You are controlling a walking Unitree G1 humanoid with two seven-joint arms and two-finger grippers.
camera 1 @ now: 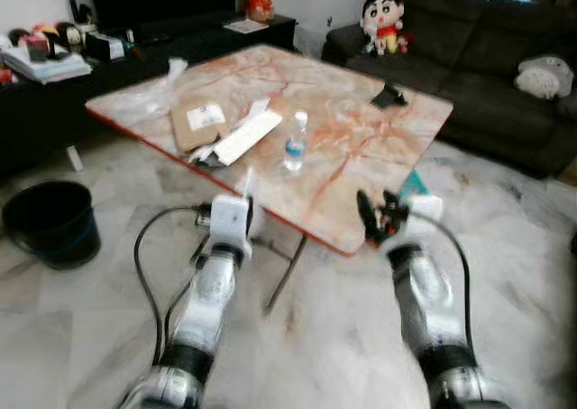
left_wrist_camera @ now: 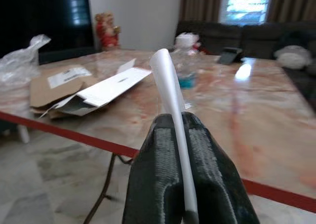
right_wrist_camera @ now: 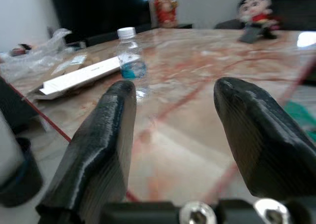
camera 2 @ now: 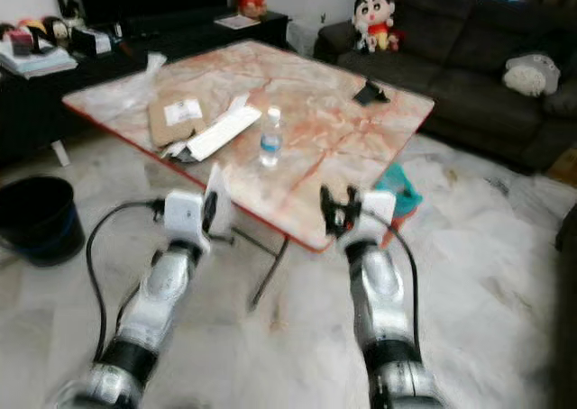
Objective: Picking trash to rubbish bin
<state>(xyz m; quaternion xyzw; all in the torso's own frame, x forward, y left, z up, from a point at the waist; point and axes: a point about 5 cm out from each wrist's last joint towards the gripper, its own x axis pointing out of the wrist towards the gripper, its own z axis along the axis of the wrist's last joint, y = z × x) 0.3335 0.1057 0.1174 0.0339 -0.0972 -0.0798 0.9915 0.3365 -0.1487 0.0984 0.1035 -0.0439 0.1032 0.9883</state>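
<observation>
White paper strip (left_wrist_camera: 170,98) pinched in left tool (left_wrist_camera: 185,150), right tool (right_wrist_camera: 177,110) spread, bottle (camera 1: 295,142) label unreadable.

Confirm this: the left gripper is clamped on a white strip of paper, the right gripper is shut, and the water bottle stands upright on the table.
Wrong on the right gripper: the right wrist view shows its fingers spread apart, holding nothing. The left gripper is clamped on the white strip of paper, and the water bottle stands upright on the table.

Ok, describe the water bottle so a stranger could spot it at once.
Find the marble table with the red edge. Near its middle, just right of the flat white box and brown cardboard, stands the bottle. It is the one upright, clear thing there, with a white cap and blue label.
</observation>
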